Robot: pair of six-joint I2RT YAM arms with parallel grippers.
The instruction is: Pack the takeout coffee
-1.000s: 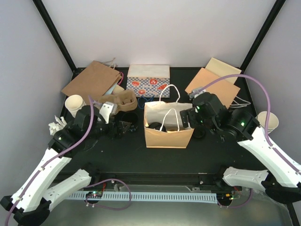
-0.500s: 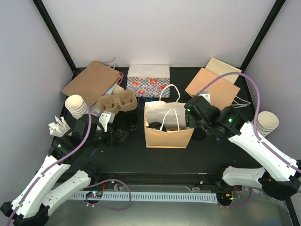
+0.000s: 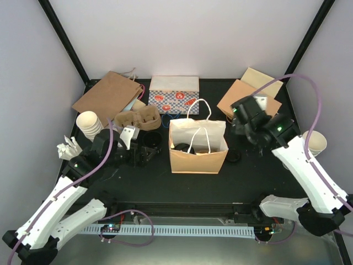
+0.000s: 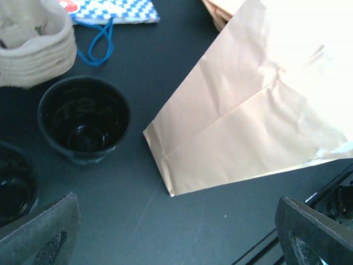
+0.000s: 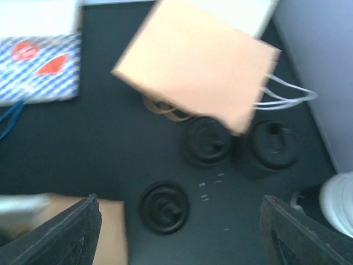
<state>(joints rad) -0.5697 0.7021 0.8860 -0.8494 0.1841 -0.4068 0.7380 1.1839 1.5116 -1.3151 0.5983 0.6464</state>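
Two takeout coffee cups with black lids and one loose black lid are on the dark table in the right wrist view: the loose lid nearest [image 5: 164, 208], the two cups farther back [image 5: 208, 141] [image 5: 271, 146]. My right gripper [image 5: 179, 232] hangs open high above them with nothing between its fingers; from above it [image 3: 246, 122] is right of and behind the upright paper bag [image 3: 197, 144]. The loose lid lies by the bag's right side. Something dark shows inside the bag. My left gripper [image 4: 176, 232] is open and empty, high by the bag's left side [image 4: 248, 127], near a black cup [image 4: 84, 118] whose top looks open.
A pulp cup carrier [image 3: 138, 118] and a second black cup [image 4: 11, 182] sit left of the bag. Flat brown bags lie at back left [image 3: 107, 96] and back right [image 3: 248, 99]. A patterned box [image 3: 174, 94] is behind. Cream cup stacks stand at the left [image 3: 88, 122] and right [image 3: 315, 142] edges.
My right gripper has moved away from the bag's right edge and swung back and to the right. The left arm has lowered slightly.
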